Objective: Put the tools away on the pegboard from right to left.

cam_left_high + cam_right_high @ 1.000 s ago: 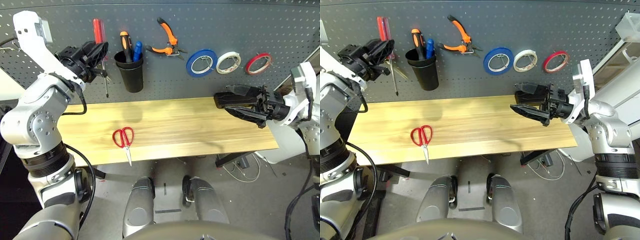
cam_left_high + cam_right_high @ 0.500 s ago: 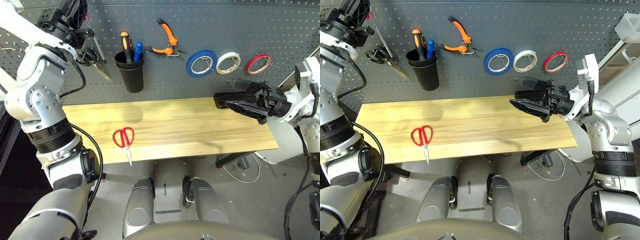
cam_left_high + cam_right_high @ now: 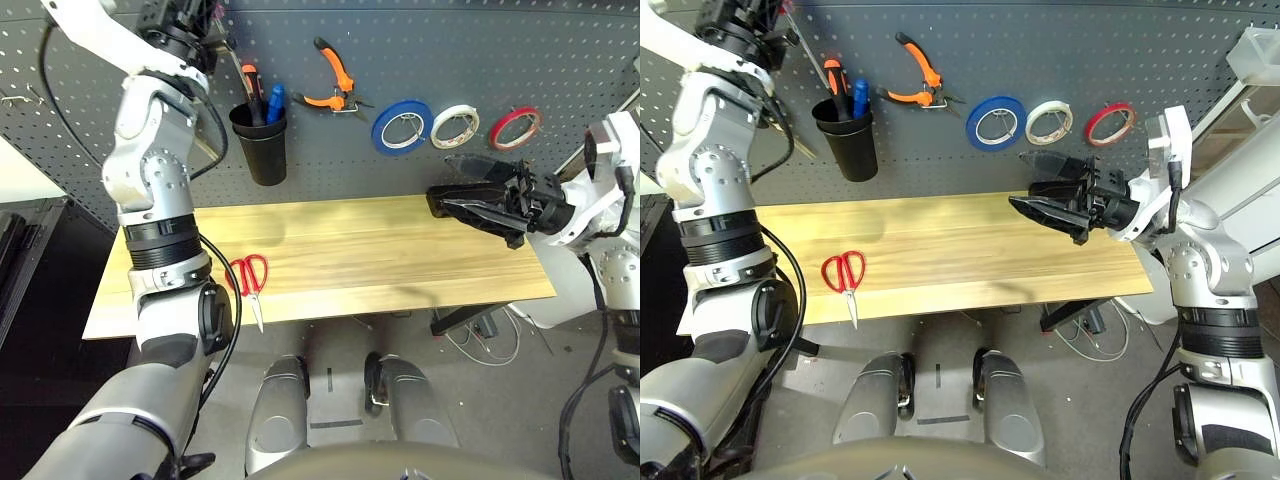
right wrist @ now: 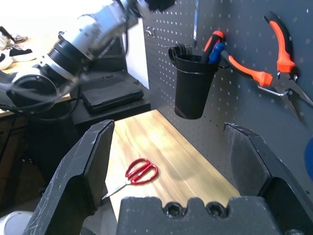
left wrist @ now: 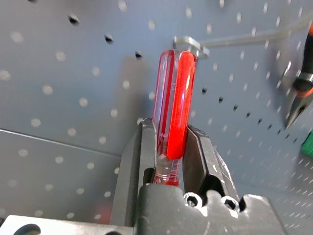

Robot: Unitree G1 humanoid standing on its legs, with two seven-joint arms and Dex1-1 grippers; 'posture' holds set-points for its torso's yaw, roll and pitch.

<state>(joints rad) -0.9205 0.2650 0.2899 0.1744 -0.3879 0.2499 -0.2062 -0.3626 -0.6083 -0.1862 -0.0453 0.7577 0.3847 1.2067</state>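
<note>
Find the dark grey pegboard standing behind the black cup, with the wooden table below that cup. Look up and left of the cup for the left gripper, narrowed around the red-handled screwdriver, holding it before the pegboard with its shaft slanting towards the cup's mouth. Look well right of the cup and lower for the right gripper, spread wide and empty over the table. See, hung right of the cup, in order, the orange-handled pliers, blue tape roll, white tape roll and thin red tape ring. Note the red-handled scissors lying on the table below the cup. Spot, inside the cup, an orange-and-black handle beside a blue one.
</note>
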